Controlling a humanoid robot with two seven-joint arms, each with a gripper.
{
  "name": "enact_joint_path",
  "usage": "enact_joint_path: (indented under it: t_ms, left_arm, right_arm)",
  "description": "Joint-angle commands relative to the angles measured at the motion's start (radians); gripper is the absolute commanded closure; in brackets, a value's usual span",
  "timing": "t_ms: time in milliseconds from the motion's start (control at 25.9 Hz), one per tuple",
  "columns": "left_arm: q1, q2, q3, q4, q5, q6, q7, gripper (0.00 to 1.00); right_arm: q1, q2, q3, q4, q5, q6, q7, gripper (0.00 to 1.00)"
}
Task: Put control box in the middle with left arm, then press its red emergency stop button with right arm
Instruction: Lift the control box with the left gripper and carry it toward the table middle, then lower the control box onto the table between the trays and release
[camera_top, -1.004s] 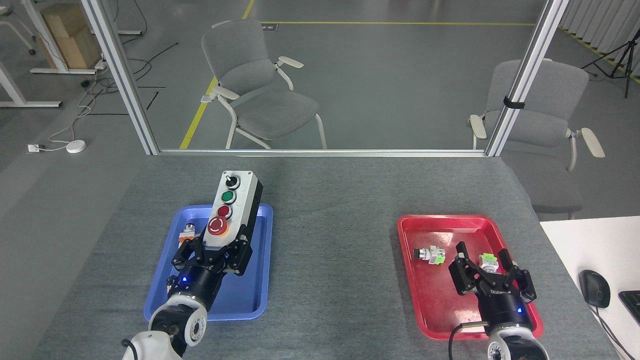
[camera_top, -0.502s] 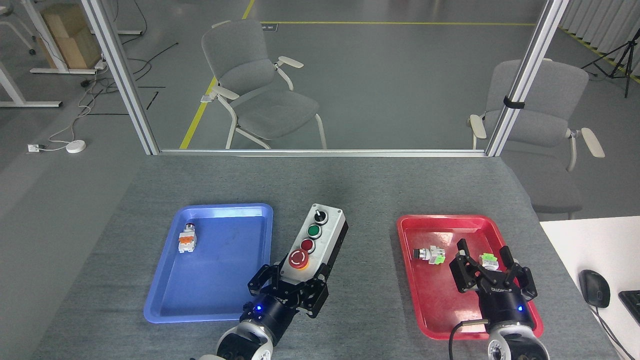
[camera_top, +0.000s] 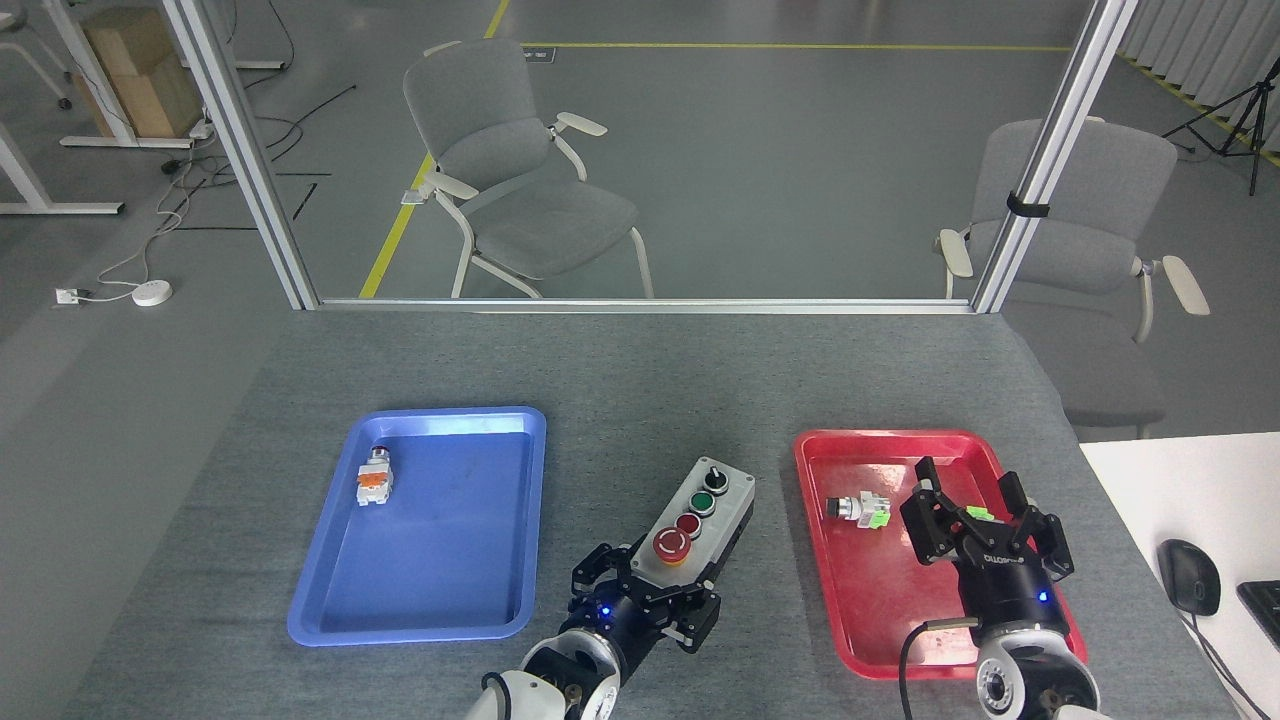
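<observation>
Control box (camera_top: 700, 520) is seen between the blue tray (camera_top: 330, 610) and the red tray (camera_top: 860, 640), over the bare grey surface (camera_top: 640, 380), lying at a slant with its knob end pointing up and to the right. Its near end is pinched by the jaws of the left gripper (camera_top: 645, 600), just below the big red stop button (camera_top: 671, 543). Whether the box already rests on the surface or hangs just above it cannot be told.

The right gripper (camera_top: 975, 520) hangs over the red tray with its jaws spread, a small green part (camera_top: 976, 514) showing between them; that part is not touched.

Several risks can be judged from here. If the box is let go while not flat, it could tip or slide on the felt. The stop button lies close to the left jaws, so a press made before they are withdrawn could end in a collision. The smaller red button (camera_top: 688, 524) sits just beside it and could be struck by mistake. An unsupported box could skid under the push
</observation>
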Motion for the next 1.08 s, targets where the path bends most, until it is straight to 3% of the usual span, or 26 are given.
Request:
enact_joint_path:
  t_ms: [0, 116, 270, 386, 464, 502, 734, 811, 888, 1004, 1043]
  left_arm:
    - [-0.031, -0.011, -0.027, 0.059, -0.001, 0.006, 0.005, 1.00]
    - [-0.030, -0.011, -0.035, 0.082, 0.001, 0.015, 0.002, 1.00]
    - [-0.030, -0.011, -0.036, 0.105, 0.002, 0.015, 0.005, 0.78]
    - [-0.031, -0.012, -0.035, 0.105, 0.002, 0.027, 0.005, 0.31]
    - [-0.031, -0.011, -0.036, 0.105, 0.002, 0.053, 0.006, 0.10]
    - [-0.031, -0.011, -0.036, 0.105, 0.005, 0.062, 0.008, 0.04]
    - [0.004, 0.002, -0.027, 0.059, 0.017, 0.058, 0.014, 0.02]
    - [0.064, 0.032, -0.013, -0.022, 0.017, 0.055, 0.014, 0.01]
    - [0.130, 0.100, 0.011, -0.119, 0.019, 0.049, 0.016, 0.01]
    - [0.230, 0.180, 0.042, -0.268, 0.040, 0.049, 0.017, 0.01]
    - [0.262, 0.195, 0.054, -0.309, 0.048, 0.049, 0.017, 0.01]
  right_arm:
    - [-0.002, 0.003, -0.005, 0.000, -0.005, 0.004, -0.006, 0.01]
    - [-0.002, 0.005, -0.006, 0.000, -0.005, 0.004, -0.006, 0.01]
    - [0.000, 0.002, -0.006, 0.000, -0.008, 0.004, -0.007, 0.02]
    - [0.000, 0.002, -0.006, 0.002, -0.010, 0.006, -0.006, 0.02]
    - [0.001, -0.006, -0.005, 0.005, -0.025, 0.006, -0.004, 0.02]
    - [0.006, -0.006, -0.005, 0.006, -0.033, 0.006, -0.004, 0.02]
    - [0.013, -0.004, -0.003, 0.008, -0.036, 0.008, -0.003, 0.11]
    - [0.015, -0.006, -0.002, 0.011, -0.036, 0.006, -0.003, 0.21]
    - [0.018, -0.006, 0.001, 0.026, -0.034, 0.006, -0.003, 0.38]
    - [0.018, -0.009, 0.009, 0.066, -0.037, -0.011, -0.001, 0.85]
    - [0.018, -0.012, 0.009, 0.068, -0.037, -0.029, -0.001, 0.96]
